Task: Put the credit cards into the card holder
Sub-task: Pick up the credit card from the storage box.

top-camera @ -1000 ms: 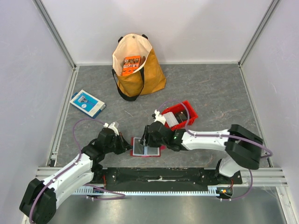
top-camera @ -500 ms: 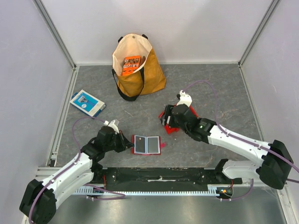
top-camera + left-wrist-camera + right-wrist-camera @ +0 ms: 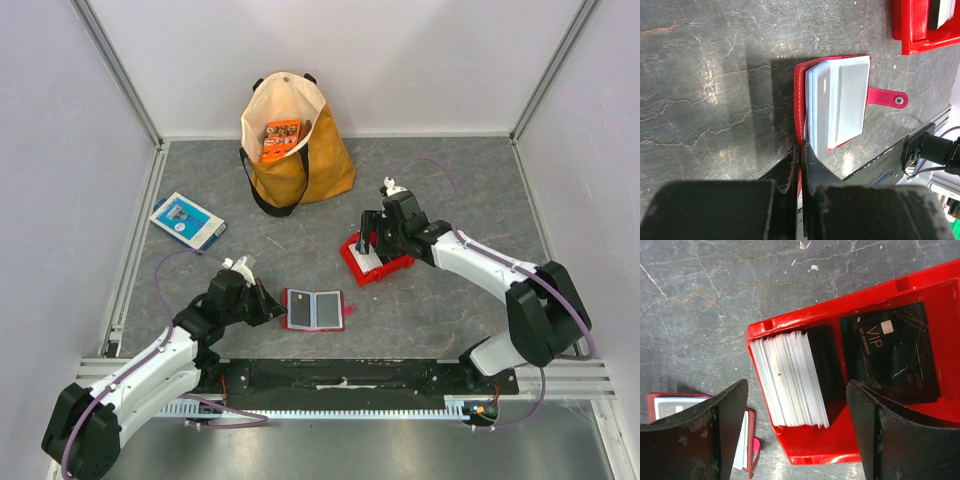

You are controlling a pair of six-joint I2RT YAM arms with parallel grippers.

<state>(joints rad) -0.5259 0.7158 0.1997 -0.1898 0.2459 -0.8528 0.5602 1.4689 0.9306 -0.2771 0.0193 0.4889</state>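
Note:
The card holder (image 3: 313, 311) lies open on the table, a red wallet with grey inner pockets and its snap tab to the right. My left gripper (image 3: 271, 307) is shut on its left edge; in the left wrist view the fingertips (image 3: 801, 150) pinch the red cover (image 3: 800, 95). The credit cards sit in a red bin (image 3: 352, 265): a whitish stack (image 3: 787, 380) on edge and a dark "VIP" card (image 3: 895, 355) lying flat. My right gripper (image 3: 367, 240) hangs open and empty just above the stack (image 3: 797, 385). The wallet's edge (image 3: 751, 440) shows at lower left there.
A mustard tote bag (image 3: 300, 160) with an orange packet (image 3: 281, 138) inside stands at the back. A blue-and-white flat box (image 3: 187, 221) lies at the left. Walls close the left, back and right sides; a metal rail (image 3: 340, 375) runs along the near edge.
My right gripper has moved from over the open wallet back and to the right, and now hangs over the red bin. My left gripper and the wallet have stayed put.

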